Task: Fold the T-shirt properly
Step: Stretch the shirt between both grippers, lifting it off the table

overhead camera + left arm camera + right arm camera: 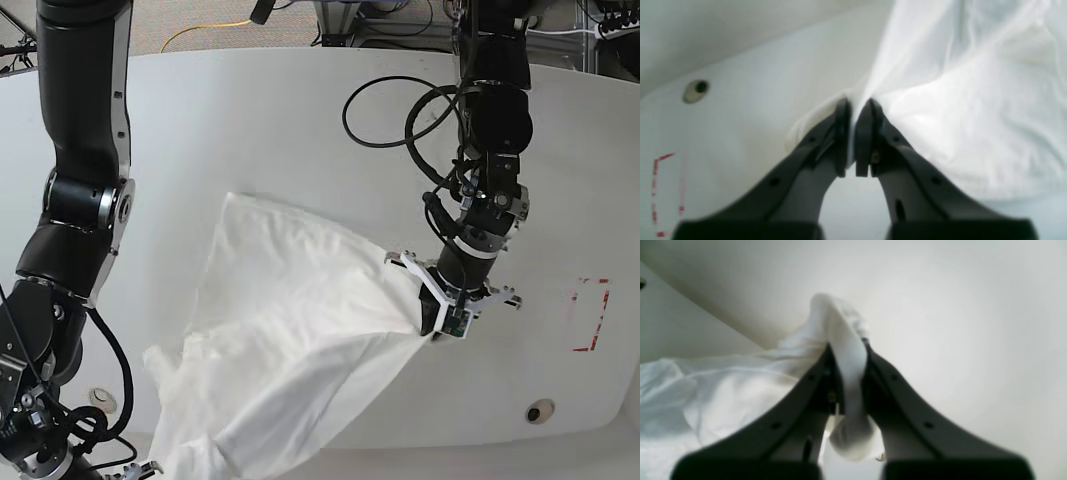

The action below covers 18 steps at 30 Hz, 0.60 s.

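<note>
Clamping T-shirt [290, 340], left pincer [853, 110], right pincer [846, 350], white table [300, 130]

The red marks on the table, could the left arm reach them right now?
Probably not yet. The red marks lie bare on the table, beside the left hand, with nothing between. But that hand is shut on the T-shirt, so it would drag the cloth along.
</note>
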Available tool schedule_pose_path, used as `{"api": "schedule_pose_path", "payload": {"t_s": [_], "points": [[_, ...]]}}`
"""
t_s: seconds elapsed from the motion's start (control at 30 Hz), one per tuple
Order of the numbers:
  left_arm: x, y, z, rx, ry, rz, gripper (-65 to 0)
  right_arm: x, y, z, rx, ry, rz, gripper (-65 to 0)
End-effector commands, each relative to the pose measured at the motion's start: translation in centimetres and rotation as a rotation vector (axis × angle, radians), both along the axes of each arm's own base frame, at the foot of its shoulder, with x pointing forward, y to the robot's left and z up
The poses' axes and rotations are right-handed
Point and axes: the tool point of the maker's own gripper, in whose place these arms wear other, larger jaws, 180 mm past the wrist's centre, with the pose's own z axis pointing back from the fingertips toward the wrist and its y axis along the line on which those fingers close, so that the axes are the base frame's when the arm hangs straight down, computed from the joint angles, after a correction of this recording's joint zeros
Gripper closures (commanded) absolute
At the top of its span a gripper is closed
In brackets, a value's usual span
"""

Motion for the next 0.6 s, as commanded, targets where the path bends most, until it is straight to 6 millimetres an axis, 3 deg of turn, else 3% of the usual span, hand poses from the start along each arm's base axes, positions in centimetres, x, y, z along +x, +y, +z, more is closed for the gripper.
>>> {"api": "schedule_pose_path", "payload": {"t_s": [0.0, 0.4, 0.57], "points": [[1.0, 1.3, 5.1, 0.000, -0.135, 0.019, -0.8, 0.0, -0.3, 4.4, 0.035, -0.091, 0.012, 0.0], [3.3, 9.1, 17.9, 0.115, -0.378, 0.176, -0.8, 1.1, -2.3, 9.3, 0.038, -0.115, -0.051, 0.0], [3.4, 11.5, 24.1, 0.154, -0.493, 0.233, -1.0, 1.2, -2.8, 9.1, 0.015, -0.106, -0.082, 0.0]]}}
